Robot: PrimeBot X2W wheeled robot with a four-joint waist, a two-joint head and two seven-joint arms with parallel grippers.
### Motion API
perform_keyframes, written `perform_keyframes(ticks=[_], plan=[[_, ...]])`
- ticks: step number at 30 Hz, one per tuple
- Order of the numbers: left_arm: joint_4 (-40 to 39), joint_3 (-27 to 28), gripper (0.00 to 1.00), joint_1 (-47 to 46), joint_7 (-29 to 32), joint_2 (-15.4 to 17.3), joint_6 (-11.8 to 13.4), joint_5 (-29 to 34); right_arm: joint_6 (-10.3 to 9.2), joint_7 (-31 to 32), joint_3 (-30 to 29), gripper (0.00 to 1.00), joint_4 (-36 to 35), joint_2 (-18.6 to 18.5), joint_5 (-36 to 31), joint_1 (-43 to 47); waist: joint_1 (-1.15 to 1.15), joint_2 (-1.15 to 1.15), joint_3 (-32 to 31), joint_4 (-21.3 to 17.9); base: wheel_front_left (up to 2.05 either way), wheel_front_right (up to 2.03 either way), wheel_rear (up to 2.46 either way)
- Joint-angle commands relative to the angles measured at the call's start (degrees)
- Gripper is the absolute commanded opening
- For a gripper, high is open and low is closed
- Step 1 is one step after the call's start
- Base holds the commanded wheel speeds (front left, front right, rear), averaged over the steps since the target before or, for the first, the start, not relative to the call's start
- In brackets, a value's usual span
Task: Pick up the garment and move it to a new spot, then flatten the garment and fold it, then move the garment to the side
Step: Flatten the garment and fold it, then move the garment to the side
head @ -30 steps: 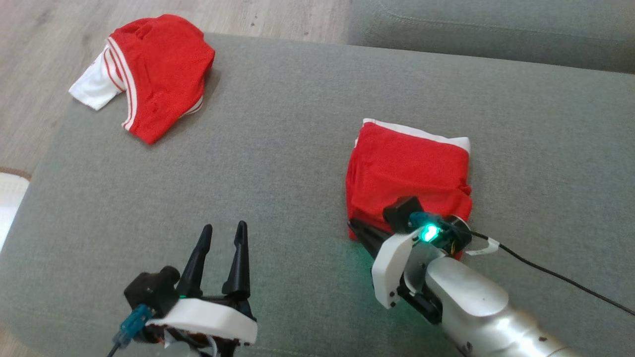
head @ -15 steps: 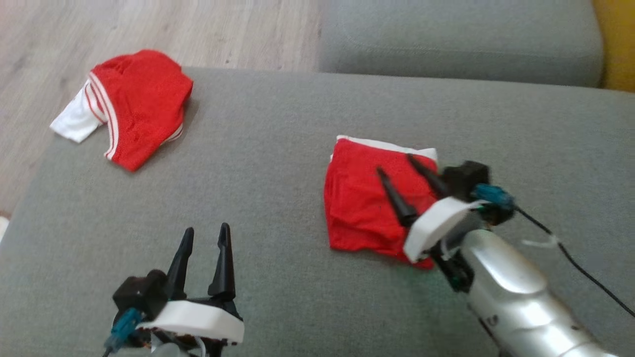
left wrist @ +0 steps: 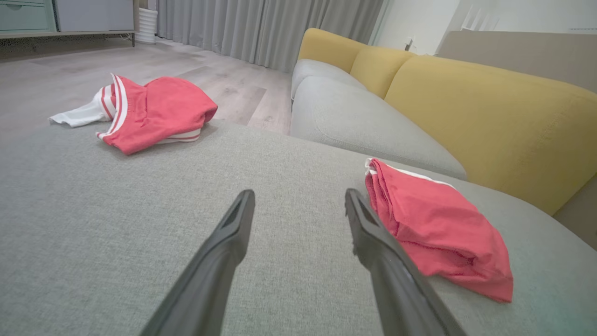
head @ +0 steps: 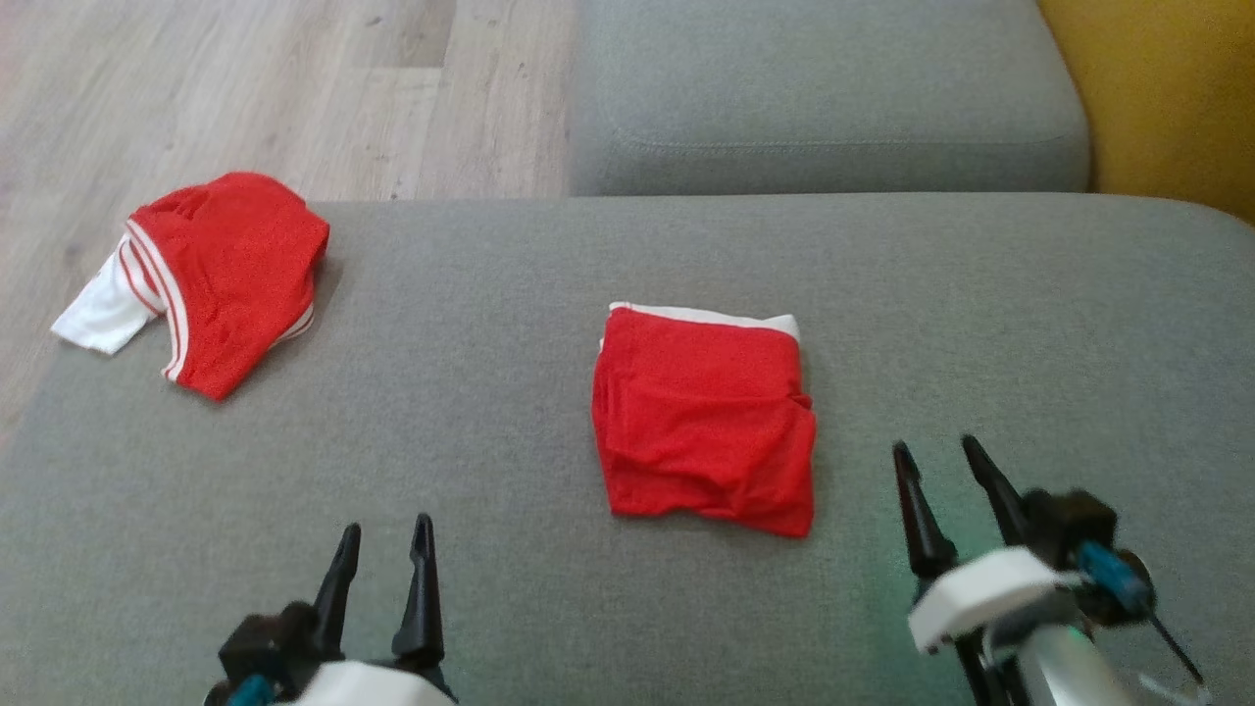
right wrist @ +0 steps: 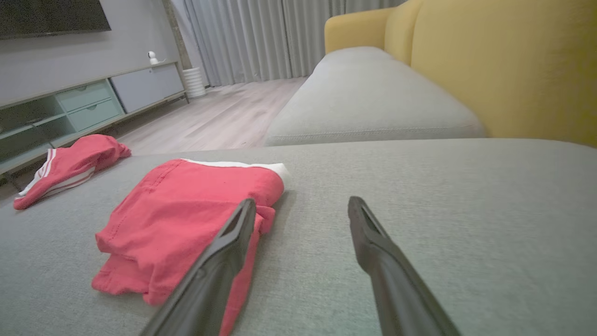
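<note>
A folded red garment (head: 704, 422) with a white band along its far edge lies flat in the middle of the grey sofa seat (head: 490, 392). It also shows in the left wrist view, garment (left wrist: 433, 228), and in the right wrist view, garment (right wrist: 186, 214). My right gripper (head: 933, 451) stands open at the lower right, apart from the garment and holding nothing. My left gripper (head: 386, 534) is open at the lower left, well clear of the fabric. Each wrist view shows its own gripper spread, the left gripper (left wrist: 298, 196) and the right gripper (right wrist: 302, 201).
A second red garment (head: 221, 275) with white stripes lies crumpled at the seat's far left corner, partly hanging over the edge. Another grey cushion (head: 824, 98) and a yellow backrest (head: 1167, 88) lie beyond. Wooden floor (head: 245, 88) borders the seat's far left.
My right gripper opened, let go of the folded garment and pulled back to the lower right. The garment stays flat. The head camera tilted, shifting the whole picture. The left gripper kept still.
</note>
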Motion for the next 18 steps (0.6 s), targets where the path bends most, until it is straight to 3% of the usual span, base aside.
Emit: perform_keyframes(ticks=[1, 9, 18], plan=[[-1.1, 2.3, 1.0, -1.3, -0.9, 1.2, 0.4, 1.1, 0.42, -0.6, -0.3, 1.0, -4.5, 0.5, -1.7, 0.4, 0.01, 0.0, -0.6, -0.6, 0.0, 0.0, 0.0], [-1.0, 2.1, 1.0, 0.9, -1.1, 2.0, 1.3, 2.5, 0.42, 2.7, 0.4, 1.0, -15.4, 0.6, 0.5, 8.8, 0.01, 0.0, -1.8, -1.3, 0.0, 0.0, 0.0], [-0.6, 1.7, 1.0, 1.4, -1.1, 2.2, 1.2, 2.5, 0.42, 5.3, -0.4, 1.0, -19.8, 0.6, 0.4, 11.9, 0.01, 0.0, -2.6, -0.8, 0.0, 0.0, 0.0]])
